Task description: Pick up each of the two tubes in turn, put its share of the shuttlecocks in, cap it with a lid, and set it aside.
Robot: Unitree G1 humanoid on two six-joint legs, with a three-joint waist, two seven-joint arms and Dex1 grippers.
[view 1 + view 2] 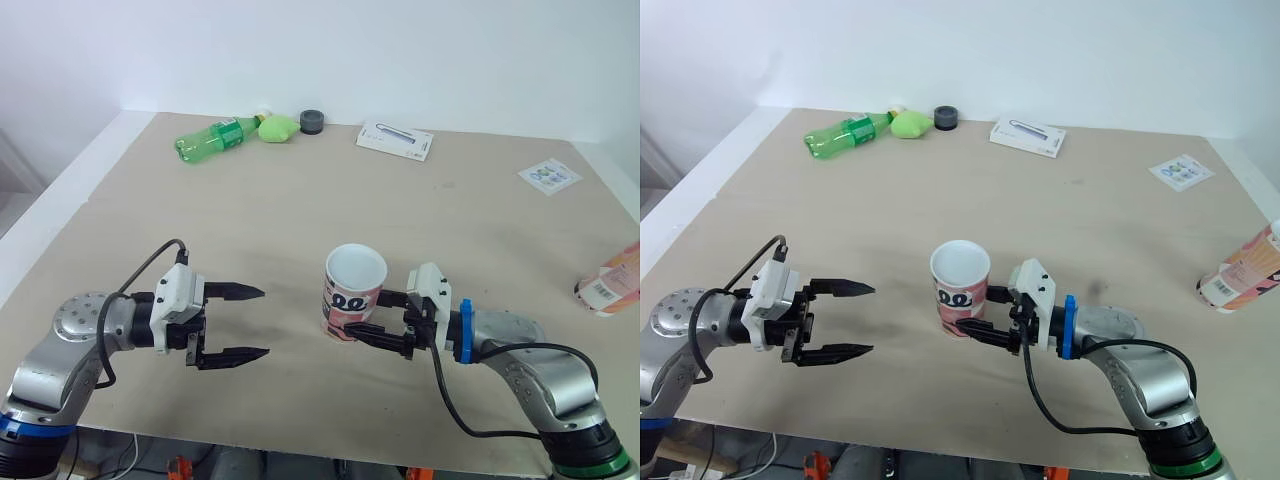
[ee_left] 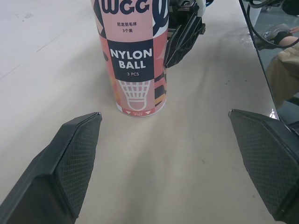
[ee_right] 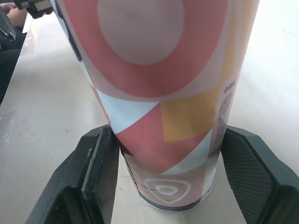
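Note:
A pink patterned shuttlecock tube (image 1: 355, 290) stands upright near the table's front middle, its top open and its white inside showing. My right gripper (image 1: 362, 315) reaches in from the right and is shut on the tube's lower part; in the right wrist view both pads (image 3: 100, 158) press the tube (image 3: 163, 93) just above its base. My left gripper (image 1: 265, 322) hovers open a short way left of the tube, pointing at it with nothing between its fingers. A second tube (image 1: 615, 282) stands upright at the table's right edge.
At the far edge lie a green plastic bottle (image 1: 215, 137), a green lump (image 1: 279, 128), a small grey ring-shaped object (image 1: 312, 121) and a white flat box (image 1: 395, 140). A printed card (image 1: 549, 176) lies at the far right.

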